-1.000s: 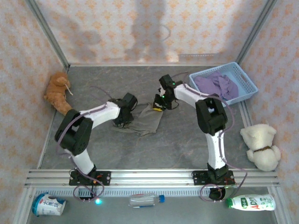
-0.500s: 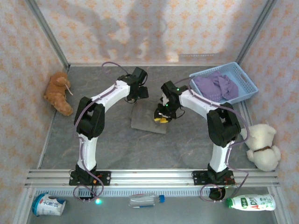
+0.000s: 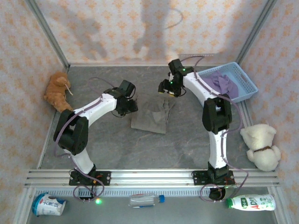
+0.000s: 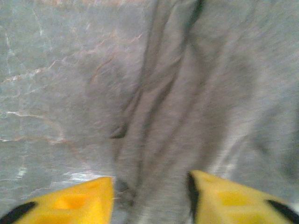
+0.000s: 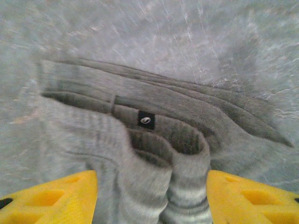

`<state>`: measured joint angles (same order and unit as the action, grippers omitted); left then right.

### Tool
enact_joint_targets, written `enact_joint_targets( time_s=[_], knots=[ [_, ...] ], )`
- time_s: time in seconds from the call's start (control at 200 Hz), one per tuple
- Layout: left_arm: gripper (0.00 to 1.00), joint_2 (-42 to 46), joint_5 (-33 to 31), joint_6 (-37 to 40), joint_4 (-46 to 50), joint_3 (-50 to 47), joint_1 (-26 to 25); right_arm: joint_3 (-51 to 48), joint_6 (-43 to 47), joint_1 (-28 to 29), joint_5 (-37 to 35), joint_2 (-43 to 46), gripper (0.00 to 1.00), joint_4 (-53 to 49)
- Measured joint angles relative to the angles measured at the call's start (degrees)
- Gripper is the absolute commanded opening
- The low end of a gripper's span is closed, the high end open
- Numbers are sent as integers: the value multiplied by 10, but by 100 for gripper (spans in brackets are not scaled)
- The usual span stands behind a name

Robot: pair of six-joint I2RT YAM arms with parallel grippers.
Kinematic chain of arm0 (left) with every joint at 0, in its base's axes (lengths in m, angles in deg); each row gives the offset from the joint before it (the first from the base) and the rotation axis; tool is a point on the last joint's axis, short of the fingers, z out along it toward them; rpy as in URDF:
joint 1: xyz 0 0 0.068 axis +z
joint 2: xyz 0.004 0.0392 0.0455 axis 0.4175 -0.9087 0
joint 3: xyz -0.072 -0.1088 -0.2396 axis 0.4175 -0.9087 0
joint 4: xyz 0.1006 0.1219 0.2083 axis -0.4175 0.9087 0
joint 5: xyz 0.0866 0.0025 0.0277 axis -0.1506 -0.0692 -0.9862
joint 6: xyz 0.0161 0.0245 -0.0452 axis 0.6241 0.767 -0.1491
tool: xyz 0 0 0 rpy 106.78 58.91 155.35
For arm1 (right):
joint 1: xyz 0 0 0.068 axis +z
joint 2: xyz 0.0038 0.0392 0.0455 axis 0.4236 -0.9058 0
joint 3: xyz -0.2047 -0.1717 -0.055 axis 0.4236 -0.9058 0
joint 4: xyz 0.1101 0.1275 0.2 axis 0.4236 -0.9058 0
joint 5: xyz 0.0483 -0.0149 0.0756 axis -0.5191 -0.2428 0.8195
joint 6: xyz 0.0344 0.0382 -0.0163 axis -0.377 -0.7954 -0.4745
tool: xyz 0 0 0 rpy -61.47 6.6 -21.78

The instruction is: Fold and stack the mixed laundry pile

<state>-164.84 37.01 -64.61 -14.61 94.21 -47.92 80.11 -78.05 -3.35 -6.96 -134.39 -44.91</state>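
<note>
Grey-brown trousers (image 3: 150, 115): mid-table, folded roughly flat, creased, waistband tag showing. Purple shirt (image 3: 218, 85) heaped in blue basket (image 3: 246, 77), far right. Bare table (image 3: 140, 149) all round trousers. Left gripper (image 4: 150, 186) partly open over trousers' left edge, holding nothing. Right gripper (image 5: 152, 186) wide, straddling waistband folds; contact unclear.

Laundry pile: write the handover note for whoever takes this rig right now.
Left hand: open, fingers apart just over the grey-brown trouser-like cloth garment, gripping nothing.
Right hand: open, over the same garment's far end, gripping nothing.
Garment: lies roughly folded on the grey stone-patterned table, between the arms.
Lavender-purple cloth shirt: crumpled in the light blue lattice plastic basket, far right.
Done: the trouser piece looks folded.
Left: take the shirt out, fold it, stack the two.
</note>
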Motion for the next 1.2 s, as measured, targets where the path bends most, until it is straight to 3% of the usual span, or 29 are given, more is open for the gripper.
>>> enact_joint_targets(
  time_s=[0.115,0.185,0.3,0.41,0.836,0.946,1.026,1.086,1.201],
  knots=[
    [34,-11,-7,-13,-5,-35,0,-1,2,9,2,-35,63,0],
    [34,-11,-9,-21,-9,-56,0,-3,3,14,3,-41,57,1],
    [35,-12,-9,-30,-15,-70,-2,-3,7,21,7,-41,21,2],
    [28,-26,-16,-32,-17,-64,-12,-2,2,23,2,-41,0,1],
    [28,-57,-32,-34,-17,-49,-22,-2,-4,-27,-82,-9,0,-7],
    [35,-54,-35,-34,-15,-49,-23,-4,-16,-34,-83,-42,22,0],
    [52,-46,-38,-35,-5,-48,-25,-20,-18,-34,-83,-52,44,13],
    [60,-32,-40,-35,6,-47,-25,-25,-15,-34,-83,-52,50,15],
    [60,6,-41,-36,17,-40,-25,-25,-5,-34,-83,-41,56,16]
  ],
)
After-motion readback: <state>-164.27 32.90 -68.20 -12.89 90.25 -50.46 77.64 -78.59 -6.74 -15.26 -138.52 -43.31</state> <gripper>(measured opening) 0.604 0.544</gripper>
